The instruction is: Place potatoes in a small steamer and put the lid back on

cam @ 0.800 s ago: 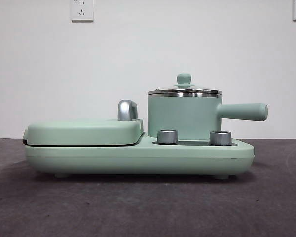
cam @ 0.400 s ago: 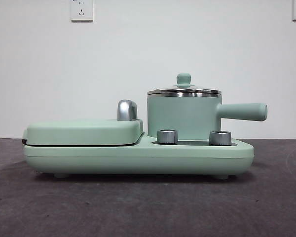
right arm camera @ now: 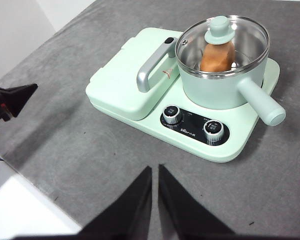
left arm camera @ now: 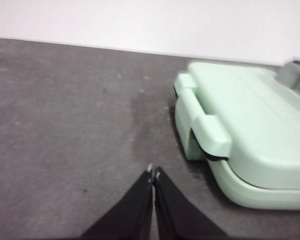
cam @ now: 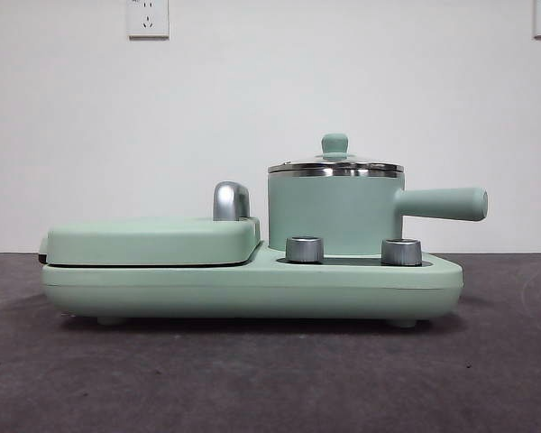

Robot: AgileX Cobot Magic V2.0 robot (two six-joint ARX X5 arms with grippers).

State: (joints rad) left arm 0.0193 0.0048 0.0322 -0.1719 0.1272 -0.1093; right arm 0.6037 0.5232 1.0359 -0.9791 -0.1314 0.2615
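- The left tool [left arm camera: 153,174] hangs low over the grey table [left arm camera: 70,125], its two black jaws pressed together with nothing between them.
- Ahead of this tool and off to one side sits the end of the mint-green cooker [left arm camera: 240,135], with the closed griddle cover [left arm camera: 250,115] on top.
- The right tool [right arm camera: 154,170] is held high above the table, jaws nearly touching and empty.
- Well ahead of the right tool stands the small steamer [right arm camera: 220,85], on the cooker's base behind two knobs [right arm camera: 172,114].
- The lid [right arm camera: 222,42] rests on the steamer's steel rim.
- The orange-brown potato [right arm camera: 217,56] shows through the glass, inside the steamer.
- From the front, the lidded steamer [cam: 334,212] stands beside the griddle's steel handle [cam: 231,200].
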